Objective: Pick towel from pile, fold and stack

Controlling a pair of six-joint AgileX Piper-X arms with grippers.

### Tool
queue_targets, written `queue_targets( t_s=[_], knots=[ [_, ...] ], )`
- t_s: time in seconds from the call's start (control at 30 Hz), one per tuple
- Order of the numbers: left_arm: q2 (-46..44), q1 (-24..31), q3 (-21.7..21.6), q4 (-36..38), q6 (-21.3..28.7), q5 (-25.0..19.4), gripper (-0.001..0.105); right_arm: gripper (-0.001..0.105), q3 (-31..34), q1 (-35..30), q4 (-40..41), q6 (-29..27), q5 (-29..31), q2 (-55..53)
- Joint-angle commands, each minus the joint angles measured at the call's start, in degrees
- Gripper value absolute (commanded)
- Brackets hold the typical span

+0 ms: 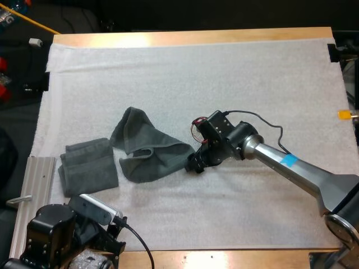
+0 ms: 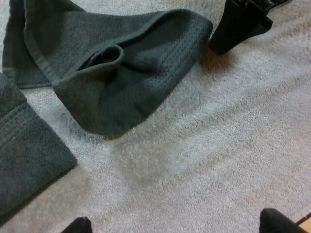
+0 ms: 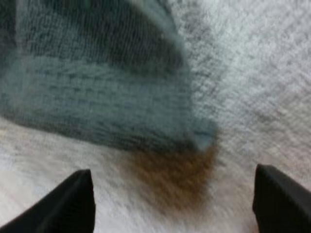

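A crumpled dark grey-green towel [image 1: 147, 147] lies near the middle of the white mat [image 1: 224, 78]. A folded towel [image 1: 88, 166] rests flat to its left, close beside it. My right gripper [image 1: 196, 164] is low over the mat at the crumpled towel's right corner [image 3: 201, 136]. Its fingers [image 3: 68, 204] stand wide apart, with the corner just ahead of them and nothing between. My left gripper [image 2: 175, 228] is open above bare mat near the front edge, looking at the crumpled towel [image 2: 121, 73], the folded towel [image 2: 24, 155] and the other arm's gripper [image 2: 240, 24].
A metal rail [image 1: 31, 196] lies along the mat's left front side. The wooden table edge [image 1: 196, 37] borders the far side. Bare mat stretches across the far half and in front of the towels.
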Motion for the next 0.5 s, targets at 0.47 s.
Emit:
queue_targets(
  t_s=[0.47],
  knots=[
    [-0.1, -0.3, -0.3, 0.2, -1.1, -0.5, 0.064, 0.029, 0.1, -0.3, -7.1, 1.1, -6.6, 3.3]
  ],
)
